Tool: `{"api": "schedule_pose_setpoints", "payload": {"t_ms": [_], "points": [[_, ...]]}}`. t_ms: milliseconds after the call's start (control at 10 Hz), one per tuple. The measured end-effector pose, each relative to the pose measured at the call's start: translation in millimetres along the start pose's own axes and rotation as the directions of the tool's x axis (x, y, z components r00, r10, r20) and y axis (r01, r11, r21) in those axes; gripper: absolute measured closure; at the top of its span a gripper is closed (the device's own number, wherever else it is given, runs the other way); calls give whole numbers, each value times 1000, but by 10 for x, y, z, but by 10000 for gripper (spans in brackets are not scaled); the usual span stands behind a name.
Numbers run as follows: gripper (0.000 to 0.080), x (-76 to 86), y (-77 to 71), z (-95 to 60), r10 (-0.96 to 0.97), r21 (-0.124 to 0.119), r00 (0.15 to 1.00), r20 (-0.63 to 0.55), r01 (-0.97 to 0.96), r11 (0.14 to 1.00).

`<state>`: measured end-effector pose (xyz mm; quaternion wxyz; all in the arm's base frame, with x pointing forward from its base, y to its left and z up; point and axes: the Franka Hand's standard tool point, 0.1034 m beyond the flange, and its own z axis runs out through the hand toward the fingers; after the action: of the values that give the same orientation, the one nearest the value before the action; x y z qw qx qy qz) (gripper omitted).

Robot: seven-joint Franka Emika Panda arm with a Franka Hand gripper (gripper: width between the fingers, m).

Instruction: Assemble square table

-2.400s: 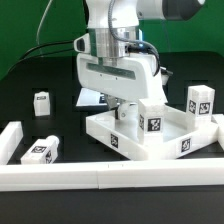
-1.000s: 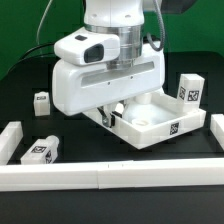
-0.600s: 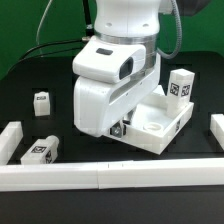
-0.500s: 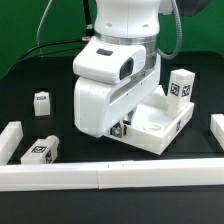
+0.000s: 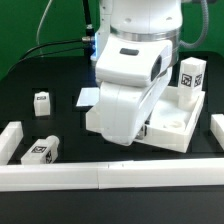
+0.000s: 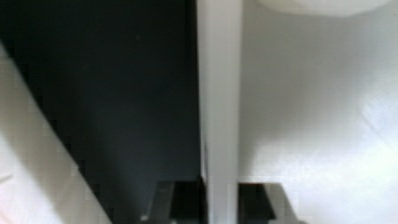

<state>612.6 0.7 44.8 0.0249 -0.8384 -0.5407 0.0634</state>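
The square table's white slab point(image 5: 172, 124) lies at the exterior view's right, largely behind my arm's hand point(image 5: 130, 95). One tagged leg point(image 5: 190, 74) stands upright on its far right corner. Two more legs lie loose on the black table: an upright one point(image 5: 42, 103) at the left and one lying on its side point(image 5: 40, 151) near the front. In the wrist view my gripper point(image 6: 219, 192) is shut on the slab's thin raised rim point(image 6: 217, 90), with one dark finger point(image 6: 183, 202) on each side of it.
A long low white wall point(image 5: 100, 176) runs along the front. White end pieces stand at the left point(image 5: 10, 140) and the right point(image 5: 215, 130). The marker board point(image 5: 89, 97) lies behind my arm. Cables trail at the back left.
My arm has swung toward the exterior view's right while gripping the rim, and the slab has turned and slid that way with it. The standing leg rode along. The loose legs stayed put.
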Motion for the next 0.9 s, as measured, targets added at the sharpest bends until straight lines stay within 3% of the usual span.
{"api": "schedule_pose_setpoints", "payload": {"t_ms": [200,300,400,500,900], "points": [[744,0,2,1,1,0,1000,0,-1,1000],[744,28,71,-37,-79,1,996,-36,79,997],[744,86,112,-37,-106,31,992,-68,109,994],[744,162,161,-27,-120,35,989,-89,124,992],[744,135,181,3,-118,21,989,-89,120,993]]}}
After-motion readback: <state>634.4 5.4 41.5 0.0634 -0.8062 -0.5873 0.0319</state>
